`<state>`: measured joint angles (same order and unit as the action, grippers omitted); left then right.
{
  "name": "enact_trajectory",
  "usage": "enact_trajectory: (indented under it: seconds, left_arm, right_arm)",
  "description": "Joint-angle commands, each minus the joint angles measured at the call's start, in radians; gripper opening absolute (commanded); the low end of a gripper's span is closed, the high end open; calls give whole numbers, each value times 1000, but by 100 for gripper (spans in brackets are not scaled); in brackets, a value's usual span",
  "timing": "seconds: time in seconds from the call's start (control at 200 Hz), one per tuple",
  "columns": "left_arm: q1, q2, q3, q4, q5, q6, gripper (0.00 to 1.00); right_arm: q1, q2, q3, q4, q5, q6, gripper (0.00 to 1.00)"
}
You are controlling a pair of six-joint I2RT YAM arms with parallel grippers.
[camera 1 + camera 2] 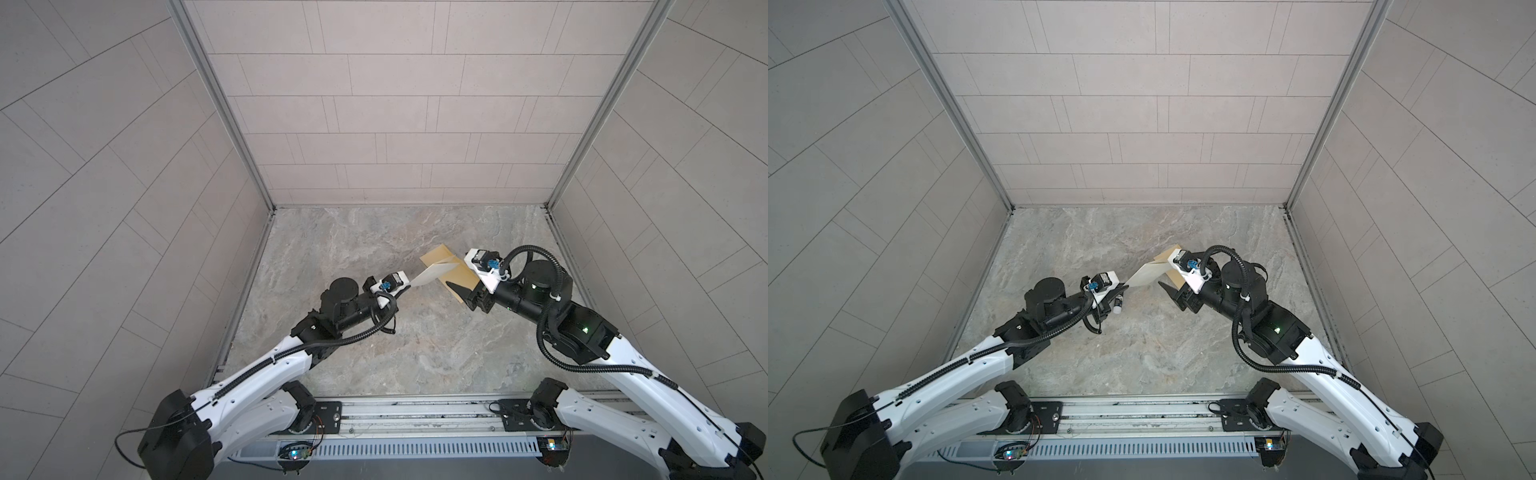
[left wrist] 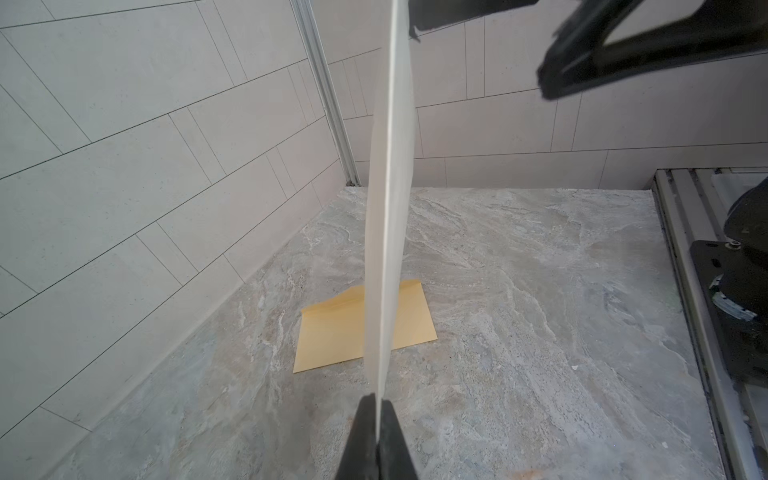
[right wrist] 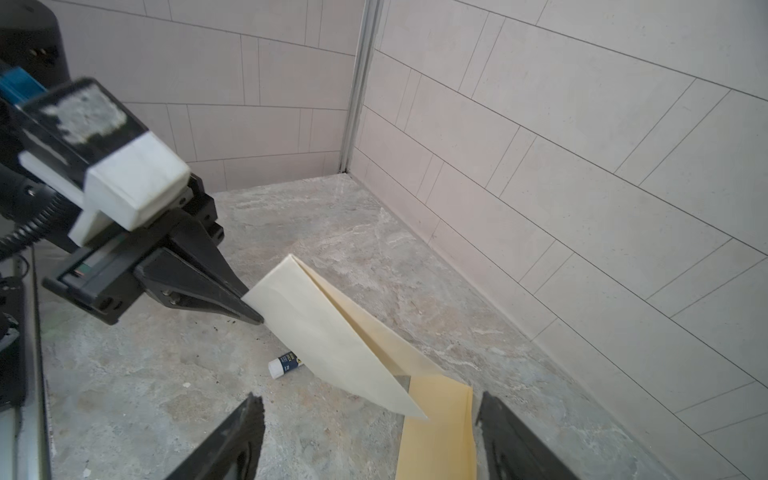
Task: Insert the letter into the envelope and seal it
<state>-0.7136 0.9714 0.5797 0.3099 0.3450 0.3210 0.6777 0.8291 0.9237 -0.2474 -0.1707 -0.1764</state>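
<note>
Top views: high above the near edge, looking down on the whole desk (image 1: pixel 415 353).
Wrist views: low, close, facing each other over the envelope (image 2: pixel 332 332).

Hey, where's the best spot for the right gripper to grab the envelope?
The envelope lies flat on the table, so probably pinch the creased flap along its long edge, coming from above; nothing else offers a lip. The open right gripper hovers over it.

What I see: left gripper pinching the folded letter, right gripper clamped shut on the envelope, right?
Not quite. The left gripper does pinch the letter, but the right gripper stands open over the envelope, gripping nothing, as the right wrist view shows.
</note>
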Motion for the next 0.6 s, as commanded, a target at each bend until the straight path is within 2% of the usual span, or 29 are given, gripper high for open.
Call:
enact_trajectory:
  seconds: [0.0,0.4,0.595]
  left_arm:
    - [7,-1,28,37,-17,-17,0]
    - [9,1,27,47,-25,-23,0]
    - [9,4,26,60,-119,-17,0]
  right_arm:
    - [-2,-18,-10,59,54,76,84]
    - [-22,0,-26,62,93,127,90]
    - [-65,28,-23,59,157,165,94]
